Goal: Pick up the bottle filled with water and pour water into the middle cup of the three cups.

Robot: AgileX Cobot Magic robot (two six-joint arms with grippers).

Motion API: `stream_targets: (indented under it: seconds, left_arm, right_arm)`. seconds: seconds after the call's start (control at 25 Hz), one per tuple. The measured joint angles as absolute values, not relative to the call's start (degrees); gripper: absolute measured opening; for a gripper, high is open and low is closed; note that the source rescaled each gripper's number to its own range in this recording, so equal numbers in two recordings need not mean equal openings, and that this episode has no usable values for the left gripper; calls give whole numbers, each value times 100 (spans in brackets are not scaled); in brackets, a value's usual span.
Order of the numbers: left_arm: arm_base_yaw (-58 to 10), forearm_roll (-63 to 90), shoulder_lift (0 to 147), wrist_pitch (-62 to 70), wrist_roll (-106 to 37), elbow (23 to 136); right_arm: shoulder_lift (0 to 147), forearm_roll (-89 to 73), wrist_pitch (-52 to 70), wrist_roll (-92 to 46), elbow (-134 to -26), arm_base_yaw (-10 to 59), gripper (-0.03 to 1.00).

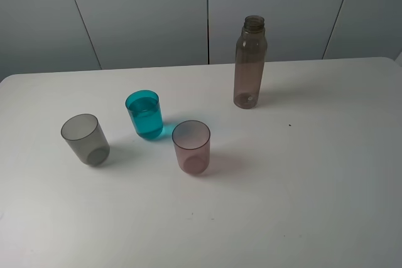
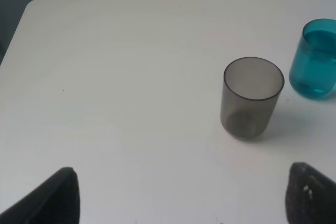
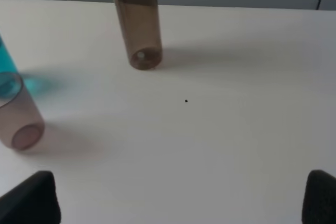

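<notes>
The smoky-brown bottle (image 1: pixel 250 64) stands upright without a cap at the back right of the white table; it also shows in the right wrist view (image 3: pixel 137 22). The middle cup (image 1: pixel 145 115), teal-blue, stands upright and holds water to near its rim; it also shows in the left wrist view (image 2: pixel 317 59). The grey cup (image 1: pixel 85 139) stands to its left, the pale pink cup (image 1: pixel 191 147) to its right and nearer. My left gripper (image 2: pixel 186 203) is open and empty, short of the grey cup (image 2: pixel 252 98). My right gripper (image 3: pixel 176 200) is open and empty, well short of the bottle. Neither arm shows in the exterior view.
The white table (image 1: pixel 301 192) has a rounded far left corner (image 2: pixel 37 3). A small dark speck (image 1: pixel 289 125) lies right of the bottle. Grey wall panels stand behind the table.
</notes>
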State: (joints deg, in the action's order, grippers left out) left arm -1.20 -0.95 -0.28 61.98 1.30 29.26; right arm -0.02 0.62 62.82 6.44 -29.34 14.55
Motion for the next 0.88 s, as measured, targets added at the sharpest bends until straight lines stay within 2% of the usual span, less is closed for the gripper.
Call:
stream_targets:
  seconds: [0.32, 0.88]
  left_arm:
    - [-120, -95, -28, 6198, 130, 2926]
    - [-120, -95, -28, 6198, 130, 2926]
  right_arm:
    - [-2, 72, 6282, 669, -2934, 219, 100]
    - [-2, 72, 6282, 656, -2934, 154, 100]
